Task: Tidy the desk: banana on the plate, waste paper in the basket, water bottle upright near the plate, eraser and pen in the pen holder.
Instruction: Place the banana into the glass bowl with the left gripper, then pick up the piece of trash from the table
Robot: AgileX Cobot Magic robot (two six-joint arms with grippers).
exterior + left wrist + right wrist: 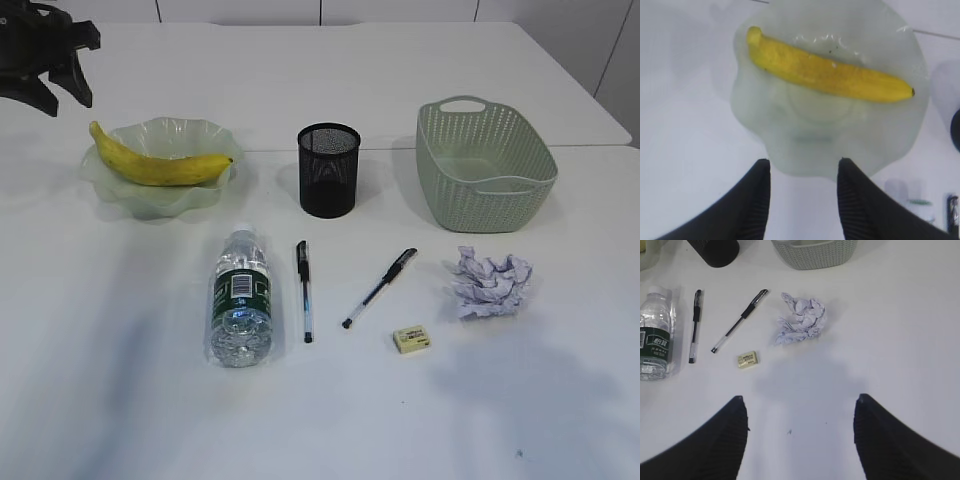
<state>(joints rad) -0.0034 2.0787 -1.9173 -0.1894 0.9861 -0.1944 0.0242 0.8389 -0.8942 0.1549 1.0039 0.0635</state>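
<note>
banana [160,165] lies in the pale green glass plate [160,205], left gripper [803,172] hangs above it with jaws apart and holding nothing. water bottle [241,300] lies on its side on the white table [320,420] beside two pens [304,290] [380,287], with the yellow eraser [411,339] and crumpled paper [489,284] to their right. black mesh pen holder [328,170] and green basket [484,165] stand behind; right gripper [799,410] is spread wide, gripping nothing, over bare table near the paper.

Exterior: slanted down, frontal. Left wrist: close above plate [840,145]. Right wrist: higher, probably; shares pens, bottle [655,335].
</note>
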